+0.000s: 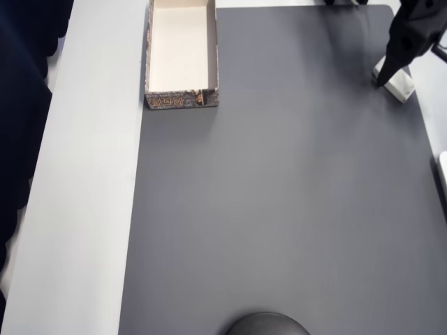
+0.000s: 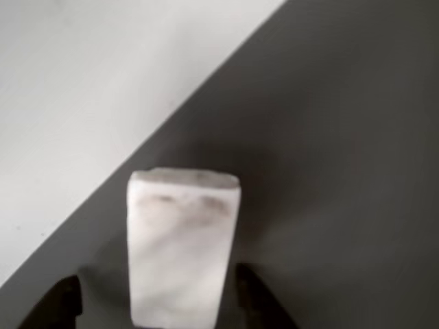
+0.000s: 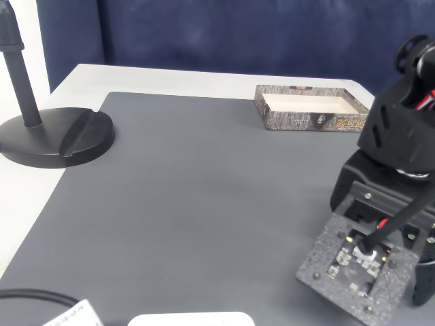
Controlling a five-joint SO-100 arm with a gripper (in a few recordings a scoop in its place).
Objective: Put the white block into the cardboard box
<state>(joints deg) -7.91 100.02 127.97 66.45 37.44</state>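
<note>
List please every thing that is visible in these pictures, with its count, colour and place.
white block: one, white, on the dark mat near its right edge in the overhead view, between the open jaws
cardboard box: one, cream inside, brown patterned outside, at the mat's top left in the overhead view
mat: one, dark grey, covering most of the table
table: one, white, under the mat
stand base: one, black, round, at left in the fixed view
gripper: one, black, jaws low around the block
arm: one, black, at right in the fixed view

White block (image 2: 182,247) with grey smudges, black gripper (image 1: 386,73), cream-lined brown-patterned cardboard box (image 1: 181,100), dark grey mat (image 1: 279,209)
</note>
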